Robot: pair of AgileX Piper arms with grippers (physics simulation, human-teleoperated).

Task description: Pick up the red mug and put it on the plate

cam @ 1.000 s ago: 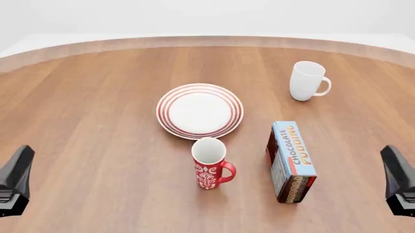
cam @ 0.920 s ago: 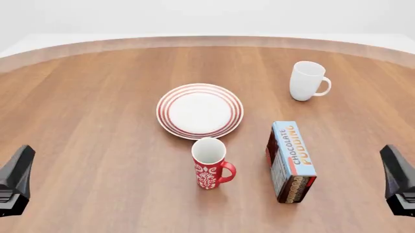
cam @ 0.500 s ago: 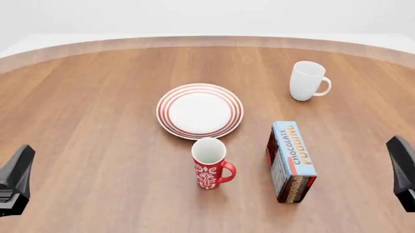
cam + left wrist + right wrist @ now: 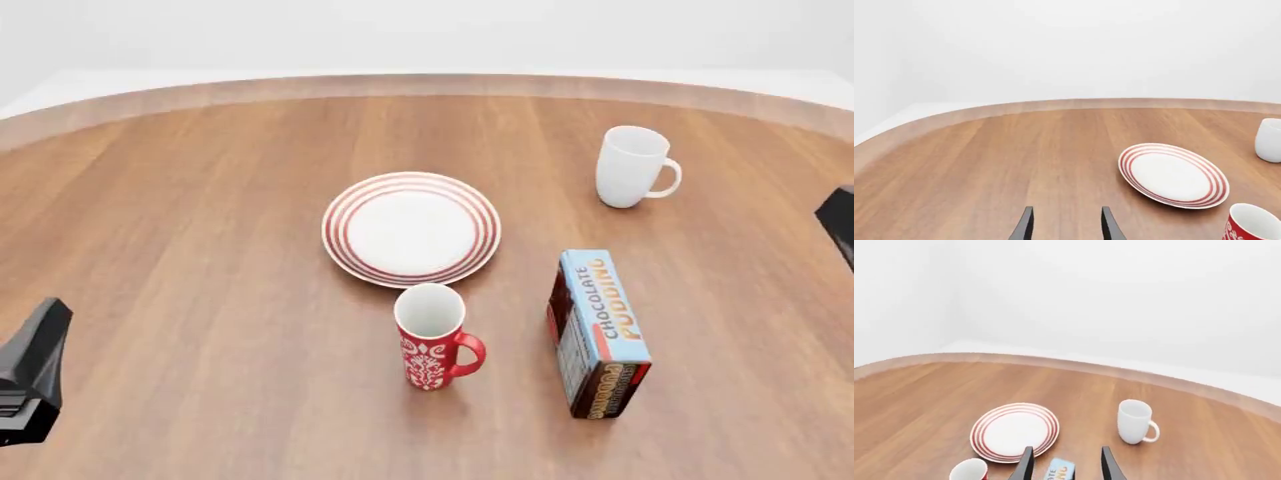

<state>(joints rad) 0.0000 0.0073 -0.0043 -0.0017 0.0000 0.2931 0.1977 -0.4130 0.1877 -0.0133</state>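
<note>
Tall red patterned ceramic mug stood upright just beside the red-ringed white plate (not yet grasped); both grippers' fingers were spread, holding nothing.

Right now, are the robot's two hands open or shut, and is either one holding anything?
Left hand: open, holding nothing.
Right hand: open, holding nothing; the red mug sits on the table untouched.

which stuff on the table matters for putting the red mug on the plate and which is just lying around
Part of the job: red mug, plate.
Just lying about: white mug, chocolate pudding box.
</note>
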